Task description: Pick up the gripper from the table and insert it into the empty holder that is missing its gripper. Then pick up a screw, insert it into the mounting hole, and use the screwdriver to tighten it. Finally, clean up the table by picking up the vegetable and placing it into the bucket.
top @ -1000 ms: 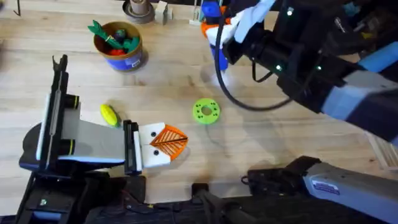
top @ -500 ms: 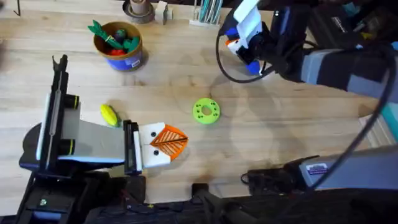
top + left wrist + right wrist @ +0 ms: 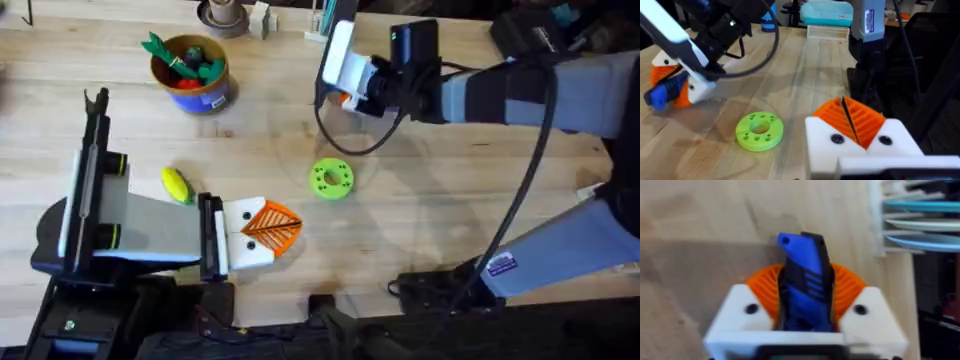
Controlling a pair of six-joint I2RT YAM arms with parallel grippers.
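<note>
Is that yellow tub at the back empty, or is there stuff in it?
Not empty. The overhead view shows green and red toy vegetables inside the bucket, one green piece poking above its rim.

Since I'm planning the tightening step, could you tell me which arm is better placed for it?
Probably the right: its gripper is shut on the screwdriver. The left gripper is shut and empty on the table.

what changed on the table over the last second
The right gripper, shut on the blue screwdriver, shifted slightly from the back of the table toward the middle, ending just beyond the green disc. The left gripper, the yellow vegetable, the disc and the bucket stayed put.
</note>
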